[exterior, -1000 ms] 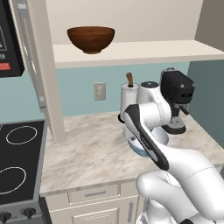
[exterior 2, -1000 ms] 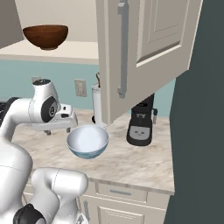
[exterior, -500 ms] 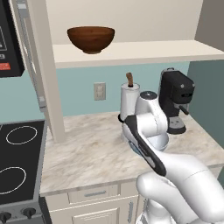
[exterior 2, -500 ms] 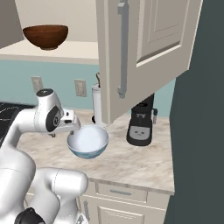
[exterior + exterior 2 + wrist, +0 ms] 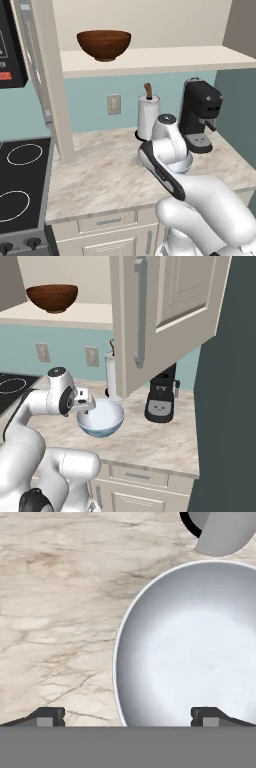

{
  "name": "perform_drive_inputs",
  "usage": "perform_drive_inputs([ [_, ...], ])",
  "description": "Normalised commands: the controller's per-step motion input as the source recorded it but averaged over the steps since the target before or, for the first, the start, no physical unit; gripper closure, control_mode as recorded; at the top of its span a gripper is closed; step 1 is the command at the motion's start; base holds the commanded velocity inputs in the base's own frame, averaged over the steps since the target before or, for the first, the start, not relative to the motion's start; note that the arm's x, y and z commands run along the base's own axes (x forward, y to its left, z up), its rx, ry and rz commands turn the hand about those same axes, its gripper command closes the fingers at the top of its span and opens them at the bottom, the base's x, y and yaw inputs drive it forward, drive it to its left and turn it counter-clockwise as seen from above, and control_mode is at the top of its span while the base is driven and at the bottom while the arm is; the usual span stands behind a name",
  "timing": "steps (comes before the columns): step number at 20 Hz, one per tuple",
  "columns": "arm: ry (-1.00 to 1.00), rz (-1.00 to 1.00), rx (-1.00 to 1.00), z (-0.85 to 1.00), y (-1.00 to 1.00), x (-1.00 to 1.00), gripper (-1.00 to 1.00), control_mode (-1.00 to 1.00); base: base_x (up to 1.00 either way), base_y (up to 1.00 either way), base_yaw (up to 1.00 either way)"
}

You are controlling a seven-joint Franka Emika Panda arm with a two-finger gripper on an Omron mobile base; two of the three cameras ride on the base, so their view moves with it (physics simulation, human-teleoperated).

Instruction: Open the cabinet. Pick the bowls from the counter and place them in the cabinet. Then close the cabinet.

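The cabinet (image 5: 165, 316) stands open, its right door swung out toward us with the long silver handle (image 5: 140, 311) facing the room, and the brown bowl (image 5: 104, 45) sits upright on the pale shelf (image 5: 165, 59) inside. Down on the counter (image 5: 100, 175) the white bowl (image 5: 100, 418) rests upright, blue outside showing from the right base view, pale inside facing up. The gripper (image 5: 127, 714) hangs right over it, jaws spread wide and holding nothing; from the hand view one fingertip (image 5: 47, 716) sits over bare marble just outside the rim, the other over the bowl's interior, so the near rim lies between them. In the left base view the arm (image 5: 167, 150) bends over and hides most of the white bowl. Behind it stands the paper towel roll (image 5: 148, 117) on its dark base, with the black coffee machine (image 5: 200, 115) just beside it to the right. A wall outlet (image 5: 114, 104) is on the teal backsplash, and the black stovetop (image 5: 20, 185) sits at the left end of the counter.
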Motion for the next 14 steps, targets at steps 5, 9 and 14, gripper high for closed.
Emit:
perform_drive_inputs([
  [5,0.0,0.0,0.0,-0.22,0.0,0.22,-1.0,-1.0,0.0,0.0,0.0],
  [9,0.0,0.0,0.01,-0.18,0.0,0.13,-1.0,-1.0,0.0,0.0,0.0],
  [14,0.0,0.0,0.0,-0.21,0.0,0.03,-1.0,-1.0,0.0,0.0,0.0],
])
